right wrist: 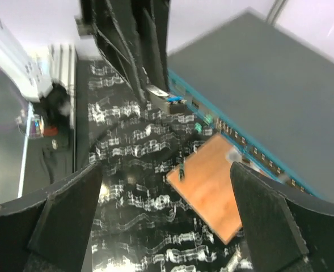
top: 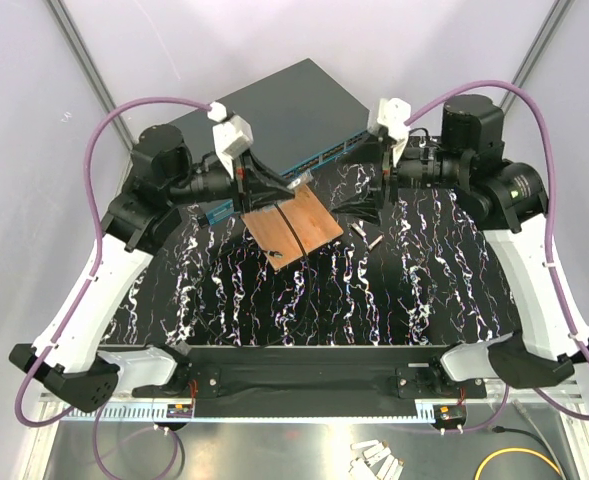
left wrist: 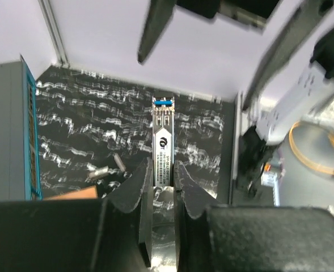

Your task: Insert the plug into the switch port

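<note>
The switch (top: 294,105) lies at the back middle, dark grey on top, with a teal front edge (top: 324,157) and a row of small ports. My left gripper (top: 279,187) is shut on the plug (left wrist: 162,141), a silver module with a blue tip, and holds it above the table just in front of that edge. In the left wrist view the switch (left wrist: 8,130) is to the plug's left. The right wrist view shows the plug (right wrist: 164,94) near the teal edge (right wrist: 229,133). My right gripper (top: 359,205) is open and empty.
A copper-brown board (top: 292,228) lies tilted in front of the switch, under the left gripper, with a small dark part (top: 274,257) at its near edge. Two loose silver plugs (top: 359,229) (top: 374,241) lie on the black marbled mat by the right gripper.
</note>
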Action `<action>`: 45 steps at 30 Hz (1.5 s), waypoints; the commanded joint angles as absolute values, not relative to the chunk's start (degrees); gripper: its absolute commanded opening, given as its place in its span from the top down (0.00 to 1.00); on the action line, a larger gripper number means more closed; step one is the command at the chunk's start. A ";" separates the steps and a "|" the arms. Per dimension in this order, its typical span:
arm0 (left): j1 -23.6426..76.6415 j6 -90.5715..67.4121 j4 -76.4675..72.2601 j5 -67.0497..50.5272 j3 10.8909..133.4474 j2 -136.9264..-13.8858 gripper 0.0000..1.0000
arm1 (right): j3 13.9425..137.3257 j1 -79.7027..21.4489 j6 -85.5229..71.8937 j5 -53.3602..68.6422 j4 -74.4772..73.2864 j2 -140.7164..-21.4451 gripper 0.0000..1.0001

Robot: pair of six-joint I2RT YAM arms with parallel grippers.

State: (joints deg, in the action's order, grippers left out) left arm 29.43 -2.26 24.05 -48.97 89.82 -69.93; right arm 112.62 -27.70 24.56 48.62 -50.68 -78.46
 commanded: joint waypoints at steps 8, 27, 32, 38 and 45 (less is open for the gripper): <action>31.55 18.44 40.25 -45.97 92.90 -70.49 1.00 | 109.52 -27.69 27.06 29.18 -66.70 -79.90 0.00; 40.25 27.60 53.43 -42.37 99.84 -78.22 1.00 | 101.61 -33.46 44.91 40.71 -58.01 -72.07 0.00; 41.48 27.95 55.19 -41.05 101.42 -79.45 1.00 | 104.06 -37.88 46.93 34.99 -61.16 -75.22 0.17; 42.45 28.12 56.16 -40.25 102.57 -80.60 1.00 | 106.53 -40.87 46.23 33.05 -63.99 -78.40 0.37; 42.89 28.12 55.11 -39.81 102.22 -80.07 1.00 | 104.50 -41.66 45.09 32.61 -62.31 -77.87 0.53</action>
